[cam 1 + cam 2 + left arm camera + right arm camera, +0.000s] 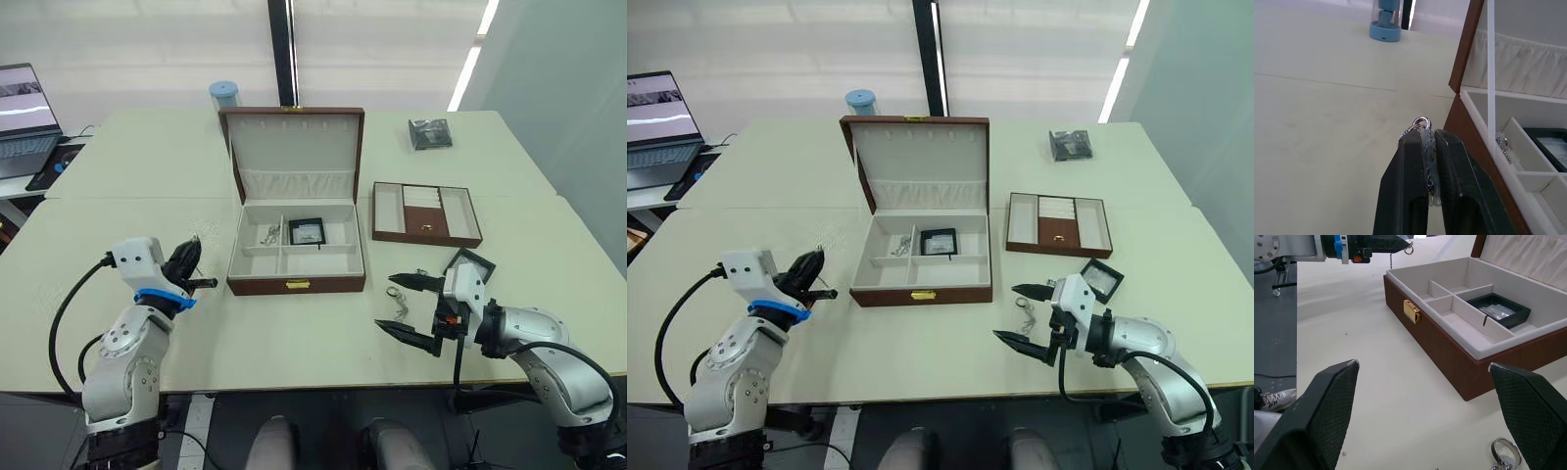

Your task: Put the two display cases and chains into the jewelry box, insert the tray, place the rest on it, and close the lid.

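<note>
The jewelry box point(294, 285) stands open mid-table with its lid point(292, 145) upright. One display case point(307, 232) lies in a rear compartment, and a chain point(269, 235) lies in the compartment to its left. The other display case point(1101, 279) lies on the table beside my right arm. My left gripper point(1427, 134) is shut on a silver chain point(1421, 123) left of the box, above the table. My right gripper point(386, 304) is open right of the box front, around a ringed chain point(1506, 450) lying on the table. The tray point(425, 212) rests to the right of the box.
A laptop point(24, 117) sits at the far left edge. A blue cylinder point(223, 95) stands behind the lid. A dark clear-wrapped item point(429, 133) lies at the back right.
</note>
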